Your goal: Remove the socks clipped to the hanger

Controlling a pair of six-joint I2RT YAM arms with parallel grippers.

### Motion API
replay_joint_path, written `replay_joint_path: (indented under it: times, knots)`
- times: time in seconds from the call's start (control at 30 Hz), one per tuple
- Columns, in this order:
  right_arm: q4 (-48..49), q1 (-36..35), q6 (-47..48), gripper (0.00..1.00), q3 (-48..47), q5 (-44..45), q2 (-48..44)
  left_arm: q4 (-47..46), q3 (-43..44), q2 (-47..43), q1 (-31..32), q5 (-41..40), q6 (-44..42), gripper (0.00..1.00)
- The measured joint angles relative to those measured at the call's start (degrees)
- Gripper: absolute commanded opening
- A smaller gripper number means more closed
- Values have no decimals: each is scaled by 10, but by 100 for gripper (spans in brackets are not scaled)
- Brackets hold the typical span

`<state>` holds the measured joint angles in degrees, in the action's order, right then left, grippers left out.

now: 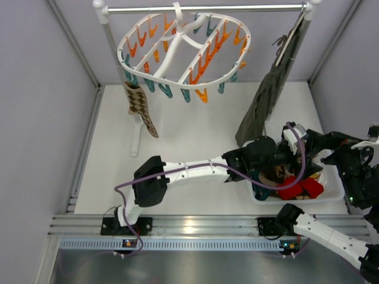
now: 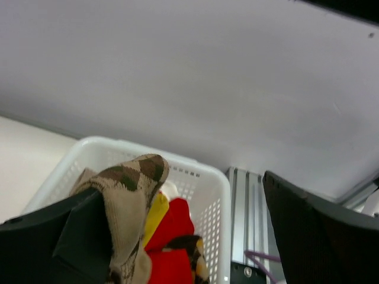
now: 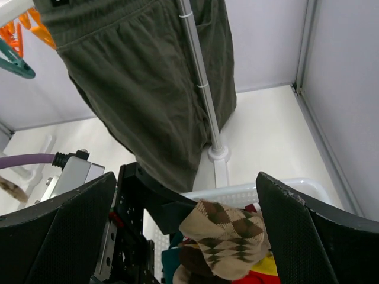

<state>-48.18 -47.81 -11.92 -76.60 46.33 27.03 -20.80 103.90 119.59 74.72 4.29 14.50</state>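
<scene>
We see one argyle sock [image 1: 140,106] hanging from a clip at the left edge of the white hanger [image 1: 175,52]. A second argyle sock [image 2: 127,183] lies on the clothes [image 2: 172,236] in the white basket [image 2: 204,177]. It rests against one finger of the left gripper [image 2: 183,198], whose jaws are spread wide, released. The right gripper [image 3: 185,177] hovers near the basket, jaws apart, grasping nothing.

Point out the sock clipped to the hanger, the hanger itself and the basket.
sock [image 1: 141,106]: top view, middle of its argyle leg.
hanger [image 1: 174,47]: top view, white centre bar.
basket [image 2: 207,204]: left wrist view, perforated right wall.
</scene>
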Motion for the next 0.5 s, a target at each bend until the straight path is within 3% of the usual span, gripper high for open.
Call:
replay_joint_path:
  times: [0.3, 0.5]
  knots:
    - [-12, 0, 4, 100, 27, 19, 3, 32, -41, -19, -7, 3, 6, 98]
    - [-7, 4, 9, 100, 22, 63, 5, 129, 54, 18, -17, 38, 13, 98]
